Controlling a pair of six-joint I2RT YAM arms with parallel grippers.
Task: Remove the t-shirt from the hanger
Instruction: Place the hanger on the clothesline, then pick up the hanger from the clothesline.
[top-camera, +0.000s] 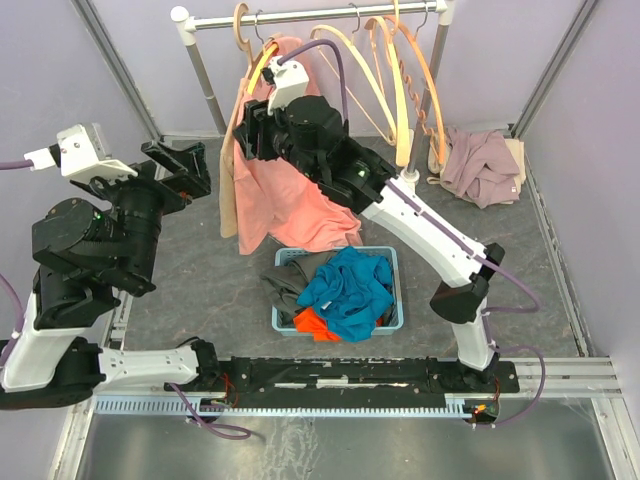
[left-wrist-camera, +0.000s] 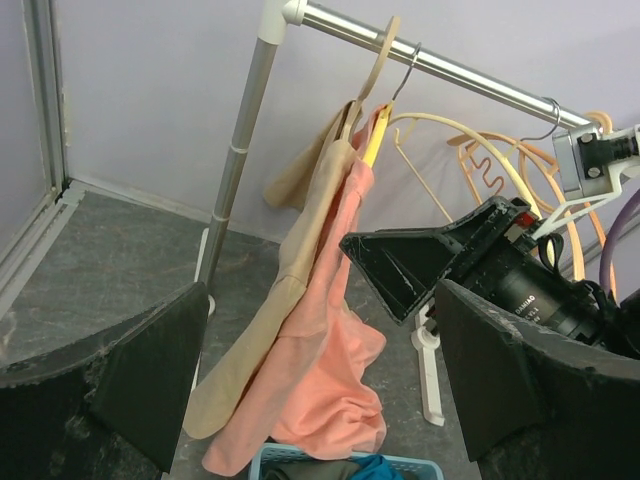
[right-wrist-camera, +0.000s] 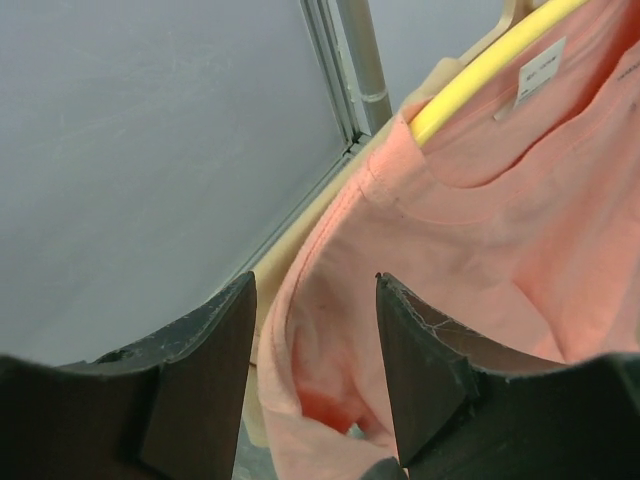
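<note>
Top view: a salmon-pink t-shirt hangs on a yellow hanger hooked over the metal rail along the upper edge of the frame, left of centre. Its body drapes down toward the middle of the picture. A beige garment hangs against its left side.

The right arm reaches up from the lower right of the frame to the shirt's upper left part. In the right wrist view, the right gripper has its jaws partly open. They stand either side of a loose fold of pink fabric just below the collar and the yellow hanger bar. No pinch on the cloth shows.

The left gripper hangs in the left-centre of the top view with its jaws spread fully wide. It holds nothing, faces the shirt and is apart from it.

Several bare wooden hangers crowd the rail in the upper right. Below the shirt, in the centre of the frame, a light blue basket holds a heap of clothes with a bright blue garment on top. A mauve pile of clothing lies on the dark table at the right, near the rack's far post.
</note>
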